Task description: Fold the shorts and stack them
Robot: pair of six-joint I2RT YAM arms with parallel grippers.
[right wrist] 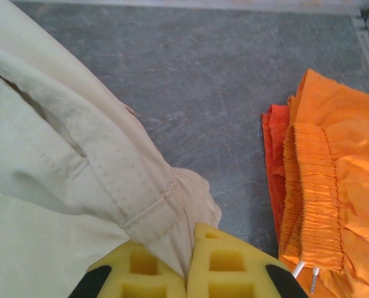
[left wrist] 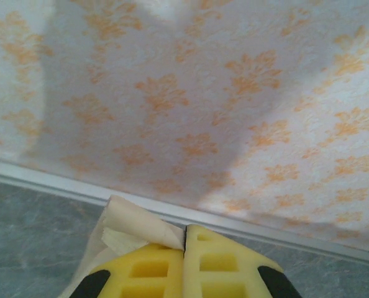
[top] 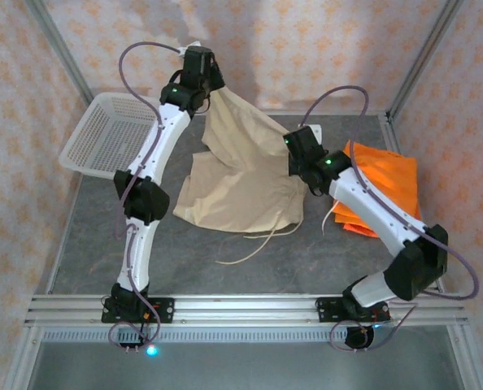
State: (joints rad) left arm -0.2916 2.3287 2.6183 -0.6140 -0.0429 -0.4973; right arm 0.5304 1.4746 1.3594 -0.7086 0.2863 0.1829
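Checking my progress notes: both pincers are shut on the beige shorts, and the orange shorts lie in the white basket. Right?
No. The orange shorts lie on the table at the right, outside the white basket, as the top external view shows. The left pincer and right pincer are shut on the beige shorts.

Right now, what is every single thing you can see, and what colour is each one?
Soft cream-beige cloth shorts: one, cream-beige, mid-table, held up by both grippers, white drawstring trailing in front.
Folded bright orange cloth shorts: two by the layers, orange, stacked at the right.
White plastic mesh basket: one, white, far left corner.
Grey table: one, grey, under everything.
Left gripper: one, yellow pads, shut on the beige shorts' far corner.
Right gripper: one, yellow pads, shut on the beige shorts' edge.
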